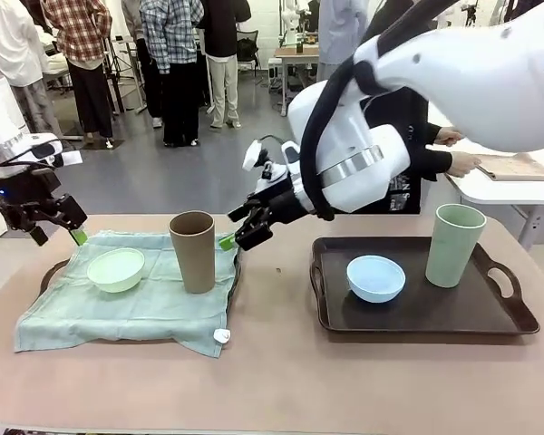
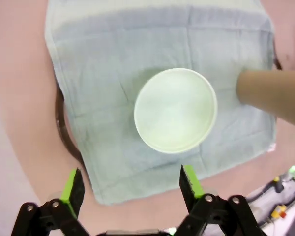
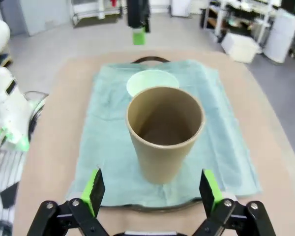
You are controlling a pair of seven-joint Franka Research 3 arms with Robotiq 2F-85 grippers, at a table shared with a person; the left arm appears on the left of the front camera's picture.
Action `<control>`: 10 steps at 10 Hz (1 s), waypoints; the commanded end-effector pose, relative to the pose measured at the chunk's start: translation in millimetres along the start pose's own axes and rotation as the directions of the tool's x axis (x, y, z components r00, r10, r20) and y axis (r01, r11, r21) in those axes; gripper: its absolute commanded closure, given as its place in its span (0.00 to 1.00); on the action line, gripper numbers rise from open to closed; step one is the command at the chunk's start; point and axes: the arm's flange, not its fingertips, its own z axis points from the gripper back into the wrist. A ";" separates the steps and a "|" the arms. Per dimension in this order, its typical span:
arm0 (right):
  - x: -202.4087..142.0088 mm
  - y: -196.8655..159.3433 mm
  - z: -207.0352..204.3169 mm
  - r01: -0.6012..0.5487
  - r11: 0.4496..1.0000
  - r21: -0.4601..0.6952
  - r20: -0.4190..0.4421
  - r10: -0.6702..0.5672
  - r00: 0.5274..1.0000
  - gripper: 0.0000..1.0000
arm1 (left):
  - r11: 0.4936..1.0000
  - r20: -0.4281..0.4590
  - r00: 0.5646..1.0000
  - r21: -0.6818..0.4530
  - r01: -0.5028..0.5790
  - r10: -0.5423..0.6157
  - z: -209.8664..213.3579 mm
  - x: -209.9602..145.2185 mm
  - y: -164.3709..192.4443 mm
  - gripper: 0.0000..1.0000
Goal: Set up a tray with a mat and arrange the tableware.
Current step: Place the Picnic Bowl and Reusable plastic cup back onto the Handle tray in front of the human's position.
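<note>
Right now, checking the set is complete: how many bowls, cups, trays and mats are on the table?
Bowls: 2, pale green bowl, light blue bowl
Cups: 2, brown cup, pale green cup
Trays: 2, mat-covered tray, dark brown tray
Mats: 1, pale teal cloth mat
Total: 7

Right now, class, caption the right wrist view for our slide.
Open right hand faces an upright brown cup on the teal mat, pale green bowl behind.

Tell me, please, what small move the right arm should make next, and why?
Probably draw the right claw back from the brown cup: the claw is open, the cup stands upright on the mat, and the light blue bowl sits on the other tray.
</note>
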 end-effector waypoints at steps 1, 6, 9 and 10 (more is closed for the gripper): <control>14.2 39.6 33.1 0.208 0.959 -0.191 -0.039 -0.219 0.975 0.00 | 0.993 0.054 0.994 0.081 0.090 -0.095 16.8 -25.1 -27.8 0.00; 121.3 188.1 95.7 0.595 0.679 -0.431 -0.299 -0.729 0.616 0.00 | 0.952 0.087 0.972 0.241 0.190 -0.216 69.8 -22.3 -113.3 0.00; 180.1 260.9 116.5 0.611 0.620 -0.492 -0.317 -0.782 0.537 0.00 | 0.964 0.099 0.978 0.214 0.161 -0.186 102.9 -18.8 -143.7 0.00; 191.6 266.8 117.2 0.548 0.690 -0.473 -0.329 -0.715 0.616 0.00 | 0.956 0.114 0.968 0.219 0.197 -0.226 87.3 -19.5 -134.0 0.00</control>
